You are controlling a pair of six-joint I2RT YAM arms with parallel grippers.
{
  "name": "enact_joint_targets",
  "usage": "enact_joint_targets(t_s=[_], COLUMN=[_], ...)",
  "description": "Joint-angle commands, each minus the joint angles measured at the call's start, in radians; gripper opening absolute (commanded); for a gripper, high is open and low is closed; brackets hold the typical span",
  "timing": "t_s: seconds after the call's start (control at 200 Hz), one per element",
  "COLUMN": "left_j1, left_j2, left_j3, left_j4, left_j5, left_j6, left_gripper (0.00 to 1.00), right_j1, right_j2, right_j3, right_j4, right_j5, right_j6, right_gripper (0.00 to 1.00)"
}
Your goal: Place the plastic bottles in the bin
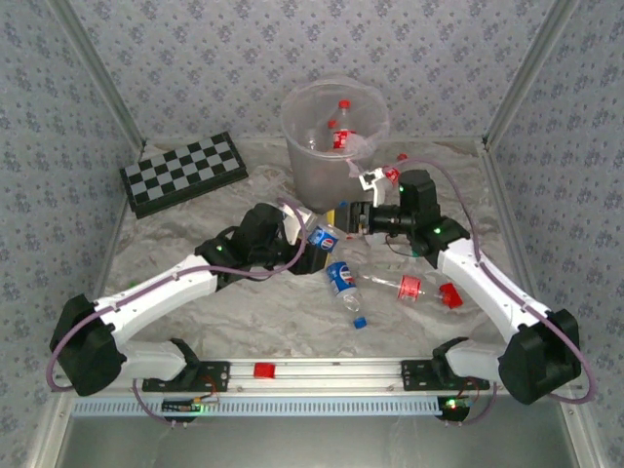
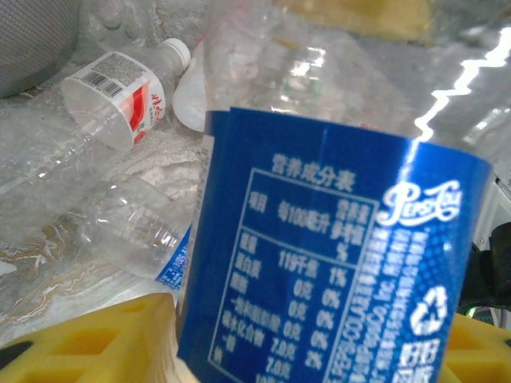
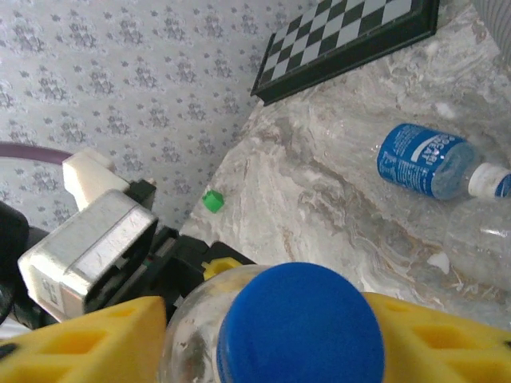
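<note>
Both arms are built alike: white shells between black joint housings. In the top view the left arm point(image 1: 166, 292) at lower left and the right arm point(image 1: 487, 283) at lower right each trail a purple cable point(image 1: 53, 351) and show a green light point(image 1: 219, 247). Their black bases sit on a silver rail point(image 1: 331, 370) carrying a red block point(image 1: 263, 370). At the bottom of the right wrist view the fingers point(image 3: 88, 343) are yellow with hollow pockets, beside a silver box point(image 3: 88, 243) with a white plug.
</note>
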Motion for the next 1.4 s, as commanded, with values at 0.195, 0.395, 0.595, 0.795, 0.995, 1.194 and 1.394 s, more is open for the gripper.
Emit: enact_joint_targets(t_s=[0.195, 0.395, 0.595, 0.795, 0.995, 1.194, 1.394], left_j1=[0.008, 0.016, 0.038, 0.034, -0.067, -0.083, -0.040], left_j2=[-0.008, -0.089, -0.186, -0.226, -0.193, -0.284, -0.325], left_j3=[0.019, 0.000, -0.056, -0.115, -0.127, -0.064, -0.124], left_j4=[0.025, -0.009, -0.045, -0.159, -0.271, -0.648, -0.741], left_j5=[-0.041, -0.093, -0.159, -0.198, -0.167, -0.353, -0.536], left_j6=[0.010, 0.005, -0.046, -0.079, -0.016, -0.081, -0.215], left_gripper=[0.73, 0.92, 0.92, 0.93, 1.00, 1.00, 1.00], right_j1=[0.002, -0.032, -0.097, -0.087, -0.140, -0.164, -0.174], right_j2=[-0.005, 0.026, 0.115, 0.083, -0.010, -0.048, -0.016], right_j3=[0.175, 0.401, 0.627, 0.540, 0.388, 0.335, 0.306], right_j4=[-0.173, -0.337, -0.445, -0.511, -0.554, -0.614, -0.576], right_j5=[0.074, 0.136, 0.159, 0.288, 0.305, 0.315, 0.288], right_j6=[-0.116, -0.219, -0.226, -0.246, -0.207, -0.236, -0.224], right_gripper=[0.48, 0.40, 0.31, 0.39, 0.65, 0.76, 0.77])
